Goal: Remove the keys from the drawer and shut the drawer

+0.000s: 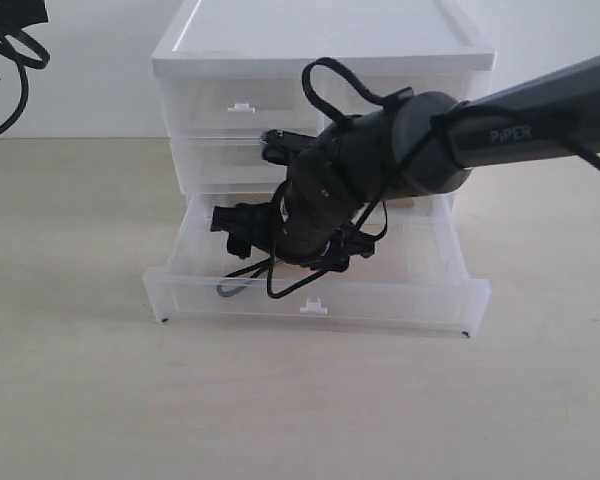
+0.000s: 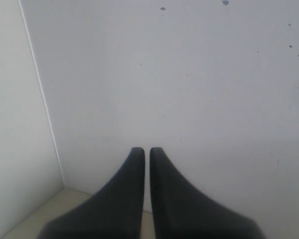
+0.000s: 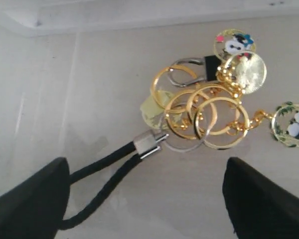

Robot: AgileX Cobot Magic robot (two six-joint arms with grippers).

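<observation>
- Two dark fingers (image 3: 35, 199) of the right gripper (image 3: 147, 167) stood wide apart over the keys, gripping nothing.
- One bunch of keys (image 3: 204, 114) lay on the drawer floor. It had about four gold rings (image 3: 154, 88), three round charms (image 3: 234, 44) and one black strap loop (image 3: 104, 162) running up to one finger.
- One drawer (image 1: 380, 300), the lowest, was pulled out; the two tiers (image 1: 210, 100) above it were closed.
- The left gripper (image 2: 147, 149) held its two fingers nearly touching, empty, facing a white wall (image 2: 189, 74).
</observation>
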